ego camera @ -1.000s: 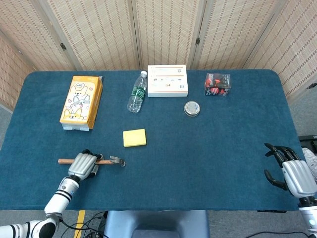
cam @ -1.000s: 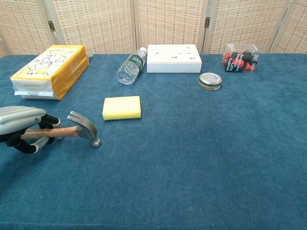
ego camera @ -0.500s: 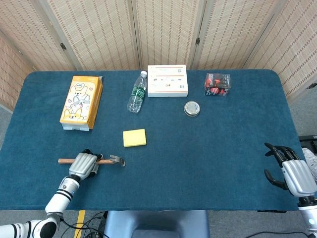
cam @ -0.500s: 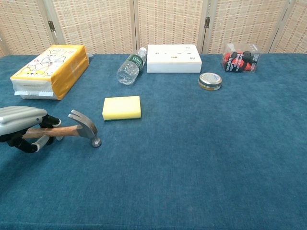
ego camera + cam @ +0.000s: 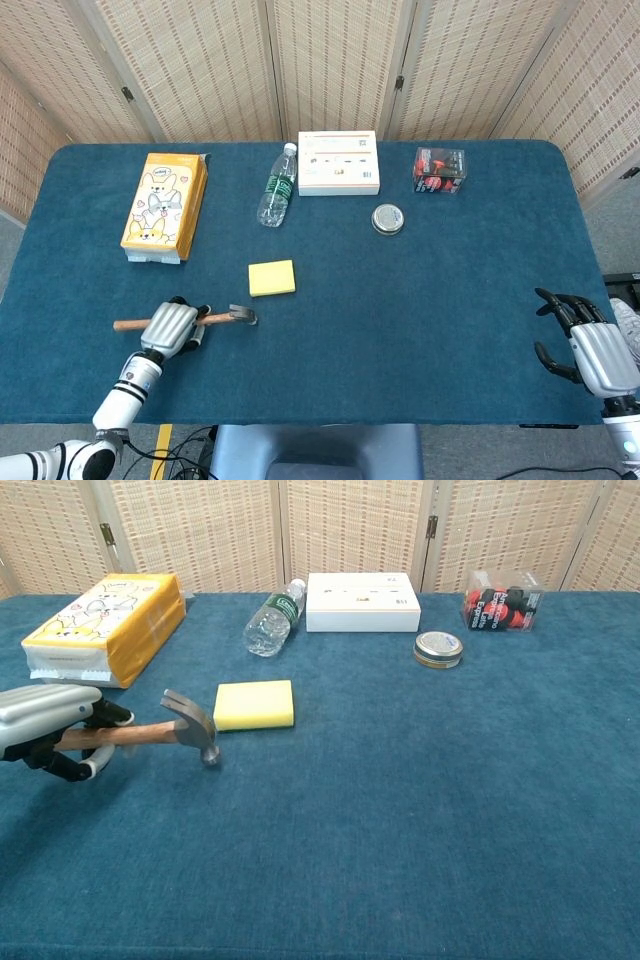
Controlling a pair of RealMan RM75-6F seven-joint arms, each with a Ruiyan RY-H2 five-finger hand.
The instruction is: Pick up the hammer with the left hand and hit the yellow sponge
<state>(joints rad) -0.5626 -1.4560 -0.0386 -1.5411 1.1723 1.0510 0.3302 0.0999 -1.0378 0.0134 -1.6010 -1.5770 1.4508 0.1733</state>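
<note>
My left hand (image 5: 170, 327) (image 5: 45, 725) grips the wooden handle of the hammer (image 5: 215, 318) (image 5: 150, 733), which is lifted off the blue table. Its metal head (image 5: 195, 730) hangs just left of the yellow sponge (image 5: 272, 278) (image 5: 254, 704), a little nearer the front edge. The sponge lies flat near the table's middle left. My right hand (image 5: 590, 350) rests at the front right corner, fingers apart and holding nothing; the chest view does not show it.
At the far left lies a yellow tissue pack (image 5: 165, 205). Along the back are a lying water bottle (image 5: 278, 186), a white box (image 5: 339, 163), a round tin (image 5: 388, 219) and a clear box of red items (image 5: 439, 170).
My left hand has raised the hammer from the table and carried it up and right, bringing the head closer to the sponge. The right hand has not moved.
</note>
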